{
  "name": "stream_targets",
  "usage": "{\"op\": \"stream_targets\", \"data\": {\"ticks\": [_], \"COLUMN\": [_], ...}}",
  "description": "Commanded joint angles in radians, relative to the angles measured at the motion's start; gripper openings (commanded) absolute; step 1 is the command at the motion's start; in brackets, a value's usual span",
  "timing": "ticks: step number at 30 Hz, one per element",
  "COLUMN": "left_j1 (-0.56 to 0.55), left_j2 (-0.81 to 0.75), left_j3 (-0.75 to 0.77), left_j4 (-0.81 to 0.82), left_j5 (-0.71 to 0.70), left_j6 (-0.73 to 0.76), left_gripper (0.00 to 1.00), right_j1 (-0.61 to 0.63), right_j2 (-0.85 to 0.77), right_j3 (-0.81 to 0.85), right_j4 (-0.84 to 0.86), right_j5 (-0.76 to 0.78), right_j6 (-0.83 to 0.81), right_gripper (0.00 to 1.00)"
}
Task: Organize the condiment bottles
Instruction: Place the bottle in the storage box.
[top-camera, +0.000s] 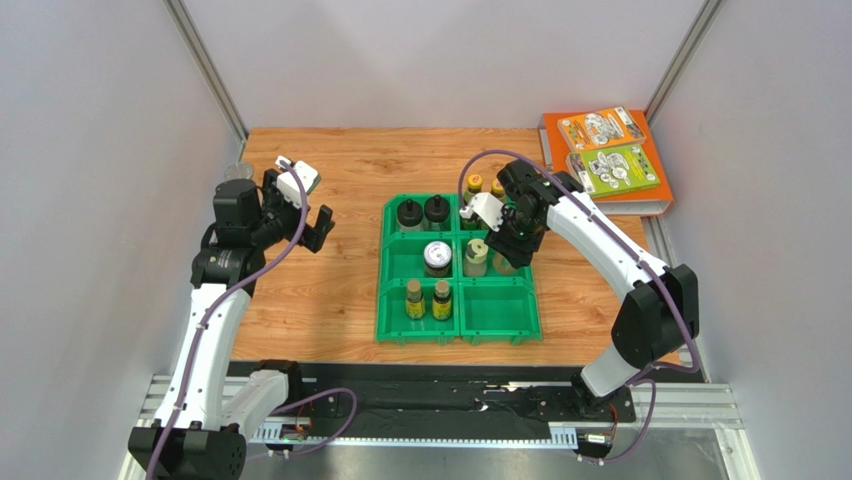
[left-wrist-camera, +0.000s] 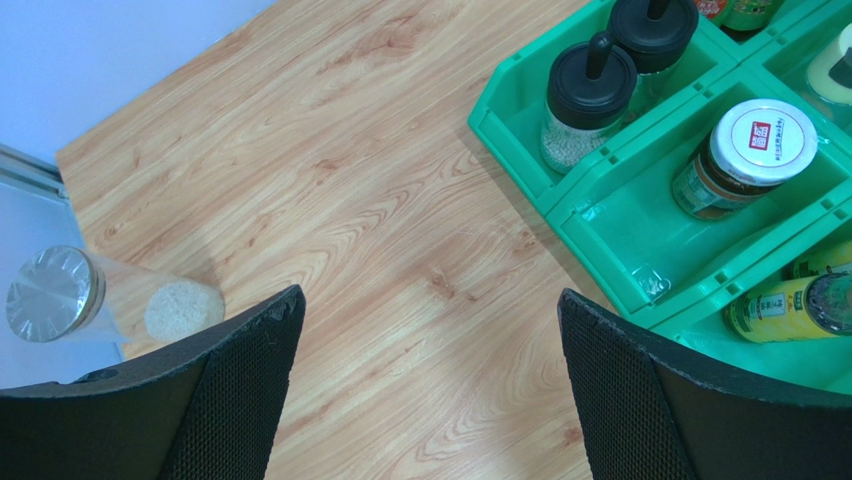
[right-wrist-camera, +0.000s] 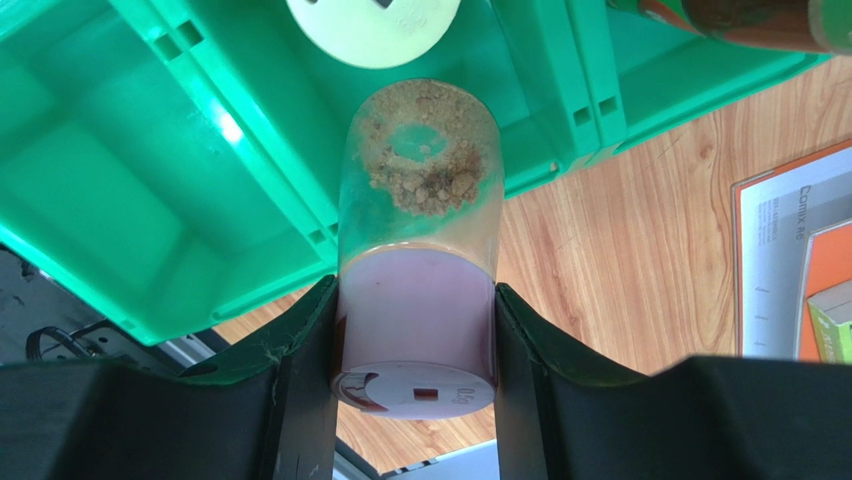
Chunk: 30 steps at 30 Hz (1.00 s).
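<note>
The right tool is clenched on the pink cap of a clear pink-capped jar of brown granules, held at the middle-right compartment of the green bin, just beside a pale-capped bottle. Whether the jar touches the bin floor cannot be told. The left tool hangs released above the bare wooden counter, left of the bin. A silver-lidded jar of white grains sits at the counter's far-left corner. Two black-capped shakers share the far-left compartment, and a white-lidded jar is in the middle-left one.
</note>
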Motion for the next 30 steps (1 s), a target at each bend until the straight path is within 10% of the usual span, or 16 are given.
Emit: {"op": "stream_targets", "data": {"ticks": [1, 13, 20, 30], "left_j1": [0.007, 0.007, 0.007, 0.007], "left_j2": [-0.014, -0.012, -0.008, -0.012], "left_j3": [-0.004, -0.011, -0.009, 0.011], "left_j4": [0.033, 0.033, 0.034, 0.039], "left_j5": [0.025, 0.029, 0.029, -0.032], "left_j6": [-0.019, -0.019, -0.022, -0.02], "left_gripper": [0.99, 0.99, 0.99, 1.0], "right_j1": [-0.009, -0.034, -0.035, -0.035], "right_j2": [0.01, 0.147, 0.127, 0.036], "right_j3": [0.017, 0.044, 0.033, 0.081], "right_j4": [0.068, 0.105, 0.119, 0.073], "right_j5": [0.009, -0.015, -0.041, -0.072], "right_j6": [-0.024, -0.02, -0.018, 0.029], "right_gripper": [0.0, 0.08, 0.8, 0.91]}}
